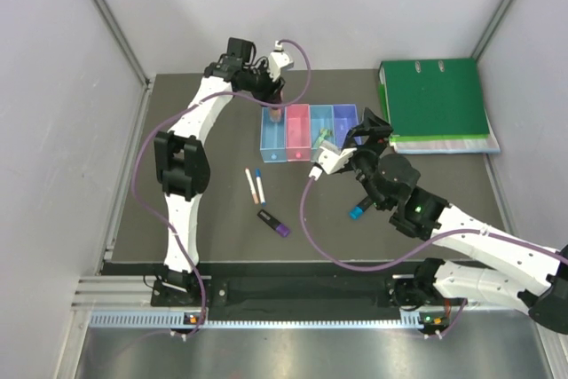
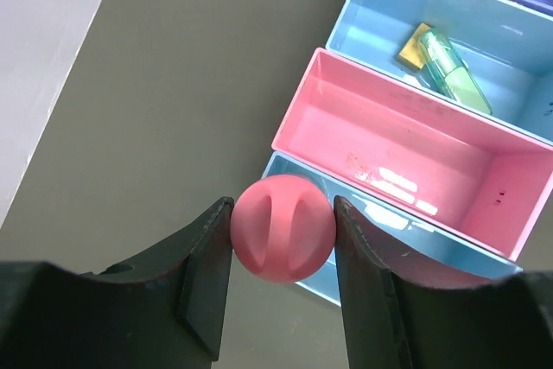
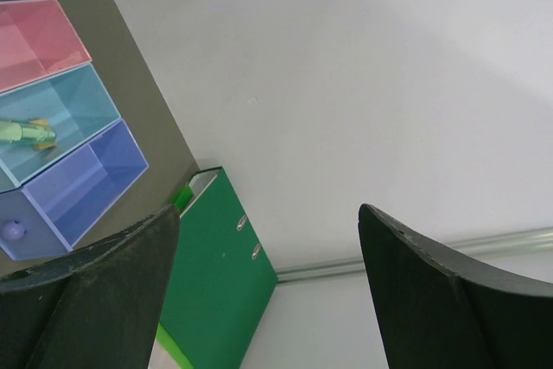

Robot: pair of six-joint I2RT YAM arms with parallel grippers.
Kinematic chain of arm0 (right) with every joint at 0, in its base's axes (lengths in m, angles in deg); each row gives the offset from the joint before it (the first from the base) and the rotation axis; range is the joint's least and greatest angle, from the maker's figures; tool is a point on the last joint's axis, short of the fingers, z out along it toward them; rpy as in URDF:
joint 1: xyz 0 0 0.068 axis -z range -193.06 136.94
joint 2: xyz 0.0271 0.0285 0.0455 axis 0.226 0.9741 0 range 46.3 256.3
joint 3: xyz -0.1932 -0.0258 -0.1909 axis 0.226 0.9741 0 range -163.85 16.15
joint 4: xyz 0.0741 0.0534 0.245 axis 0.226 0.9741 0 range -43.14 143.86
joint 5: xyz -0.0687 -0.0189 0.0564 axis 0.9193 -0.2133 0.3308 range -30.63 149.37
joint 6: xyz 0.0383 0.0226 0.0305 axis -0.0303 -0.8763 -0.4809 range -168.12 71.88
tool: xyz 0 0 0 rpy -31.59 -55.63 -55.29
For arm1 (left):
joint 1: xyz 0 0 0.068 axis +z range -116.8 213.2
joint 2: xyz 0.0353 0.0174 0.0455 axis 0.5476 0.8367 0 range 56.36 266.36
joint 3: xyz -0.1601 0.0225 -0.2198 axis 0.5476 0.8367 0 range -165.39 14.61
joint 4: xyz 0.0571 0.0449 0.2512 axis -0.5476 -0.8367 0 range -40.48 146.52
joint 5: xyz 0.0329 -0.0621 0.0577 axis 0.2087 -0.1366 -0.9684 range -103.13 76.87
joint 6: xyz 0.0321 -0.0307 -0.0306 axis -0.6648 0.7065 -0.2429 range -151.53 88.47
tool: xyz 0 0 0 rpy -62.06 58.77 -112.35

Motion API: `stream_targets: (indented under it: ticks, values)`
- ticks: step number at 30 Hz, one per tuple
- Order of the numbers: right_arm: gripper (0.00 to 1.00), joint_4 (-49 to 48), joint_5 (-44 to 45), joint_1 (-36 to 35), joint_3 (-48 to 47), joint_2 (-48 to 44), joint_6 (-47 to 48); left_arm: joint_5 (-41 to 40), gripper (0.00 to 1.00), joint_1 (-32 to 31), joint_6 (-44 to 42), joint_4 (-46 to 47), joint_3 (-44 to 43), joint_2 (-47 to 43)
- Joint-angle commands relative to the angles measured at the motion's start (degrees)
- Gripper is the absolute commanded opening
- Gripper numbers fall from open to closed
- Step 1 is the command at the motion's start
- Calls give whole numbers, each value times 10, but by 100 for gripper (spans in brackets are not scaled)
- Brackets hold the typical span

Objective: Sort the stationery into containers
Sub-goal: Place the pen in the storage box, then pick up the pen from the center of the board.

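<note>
The left gripper (image 2: pixel 283 218) is clenched on the round pink ball (image 2: pixel 282 239), over one end of the light blue bin (image 2: pixel 415 252), with the pink bin (image 2: pixel 406 140) touching that bin at its 1 o'clock side in the wrist view. The mint green marker (image 2: pixel 454 71) and the tan eraser (image 2: pixel 415 45) lie in the blue bin (image 2: pixel 380 23) next along. The right gripper (image 3: pixel 268 257) is released with nothing between its fingers, at the 3 o'clock end of the bin row, while two white pens (image 1: pixel 251 182) and a purple-ended black marker (image 1: pixel 274 223) lie on the table (image 1: pixel 231 241) at about 7 o'clock of the bins.
</note>
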Motion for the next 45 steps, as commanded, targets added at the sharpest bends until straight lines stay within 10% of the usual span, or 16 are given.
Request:
stream_targets:
  ticks: [1, 15, 33, 45]
  values:
    - [84, -21, 4, 8, 6, -15, -11, 15, 0, 3, 15, 62, 19, -15]
    - [84, -23, 4, 12, 6, -17, -10, -5, 0, 5, 19, 82, 70, -29]
    - [84, -23, 4, 17, 13, -24, -3, -2, 57, 5, 37, 82, 104, -99]
    - [85, -24, 6, 19, 12, -36, 6, -26, 66, 4, 53, 86, 102, -123]
